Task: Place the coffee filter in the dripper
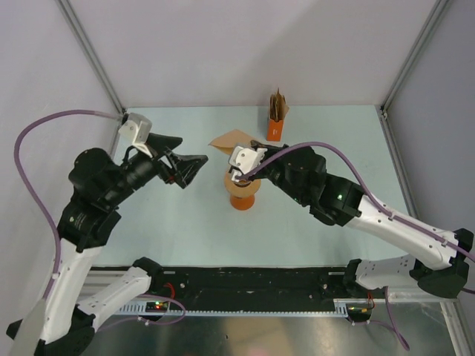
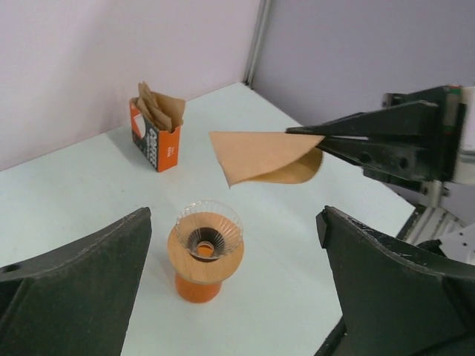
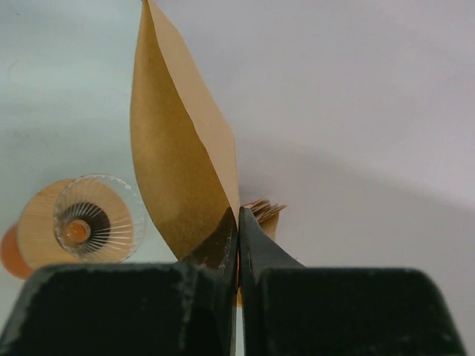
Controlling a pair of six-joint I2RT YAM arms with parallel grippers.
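Observation:
The coffee filter (image 1: 230, 140) is a light-brown paper fan, held in the air by one edge in my right gripper (image 1: 239, 153), which is shut on it. In the right wrist view the filter (image 3: 182, 163) rises from the closed fingertips (image 3: 238, 216). The clear ribbed dripper (image 2: 210, 229) sits on a tan disc on an orange beaker (image 2: 197, 286), below the filter (image 2: 260, 154). It also shows in the right wrist view (image 3: 100, 219). In the top view the right wrist hides most of the dripper. My left gripper (image 1: 194, 149) is open and empty, left of the beaker.
An orange box (image 1: 275, 127) with a bunch of brown papers stands at the back of the table, also in the left wrist view (image 2: 156, 139). Grey walls close the back and both sides. A black rail (image 1: 252, 285) runs along the near edge.

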